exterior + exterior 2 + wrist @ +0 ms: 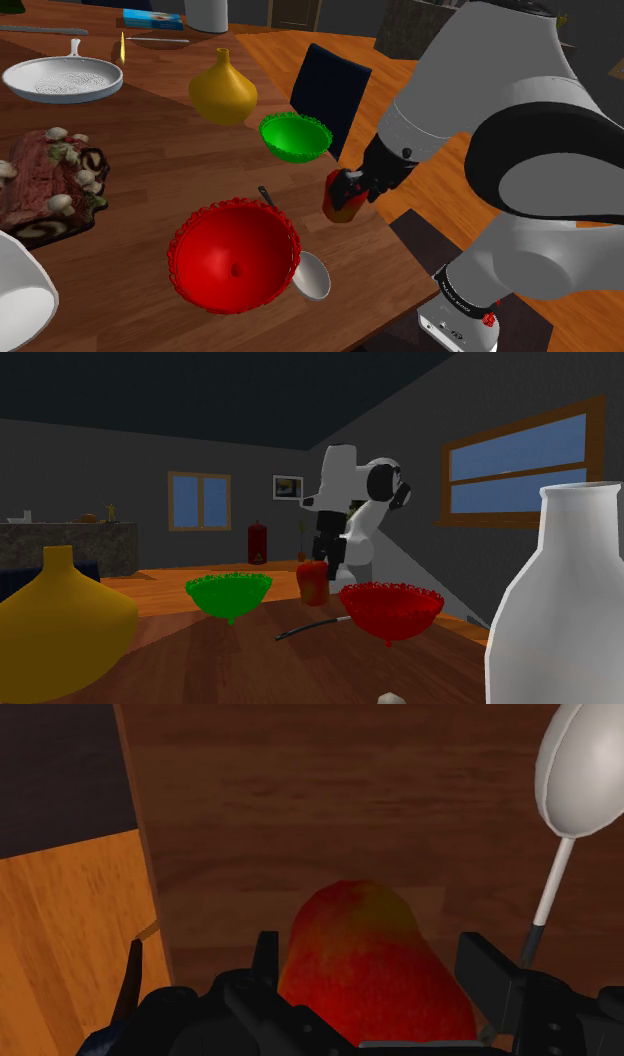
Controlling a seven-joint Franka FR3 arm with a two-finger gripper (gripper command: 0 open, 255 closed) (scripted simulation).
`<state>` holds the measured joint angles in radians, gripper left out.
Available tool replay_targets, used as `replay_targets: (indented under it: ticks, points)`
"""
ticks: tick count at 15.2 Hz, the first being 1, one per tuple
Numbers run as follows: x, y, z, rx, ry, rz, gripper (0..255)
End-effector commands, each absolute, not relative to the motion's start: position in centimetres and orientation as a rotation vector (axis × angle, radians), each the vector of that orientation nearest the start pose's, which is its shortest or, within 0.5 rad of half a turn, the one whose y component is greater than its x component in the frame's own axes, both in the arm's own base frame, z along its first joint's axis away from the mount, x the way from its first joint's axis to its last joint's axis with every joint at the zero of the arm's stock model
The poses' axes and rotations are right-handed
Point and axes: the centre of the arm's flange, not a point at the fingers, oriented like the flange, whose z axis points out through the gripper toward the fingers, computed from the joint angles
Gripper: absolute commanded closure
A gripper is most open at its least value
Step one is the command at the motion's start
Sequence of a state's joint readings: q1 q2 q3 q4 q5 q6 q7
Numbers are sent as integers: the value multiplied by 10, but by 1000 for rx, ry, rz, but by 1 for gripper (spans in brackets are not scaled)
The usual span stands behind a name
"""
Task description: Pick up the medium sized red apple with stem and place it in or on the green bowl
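Red, yellow-blushed apple (372, 966) sits clasped between the fingers of the black hand (347, 190) at the brown wooden desk's (150, 215) edge, and the frilly green bowl (295, 137) waits close by, up-left in the shoulder view.

The red apple (372, 966), flushed yellow-orange on one shoulder and rather tall for its width, stood upright in my gripper (344, 192), the black fingers pressed to both its sides, by the edge of the brown wooden table (150, 222). The glossy green bowl (295, 137) with a frilled rim sat upright on that table, near the apple but apart from it.
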<state>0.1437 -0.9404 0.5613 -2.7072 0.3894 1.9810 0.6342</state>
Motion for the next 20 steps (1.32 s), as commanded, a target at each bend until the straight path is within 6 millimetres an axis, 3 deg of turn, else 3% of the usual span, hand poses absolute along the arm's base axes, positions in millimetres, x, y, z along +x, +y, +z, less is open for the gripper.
replay_targets:
  ticks: [1, 20]
  points:
    - [229, 226, 473, -3089, 364, -269, 255]
    - [229, 226, 573, -3089, 364, -269, 255]
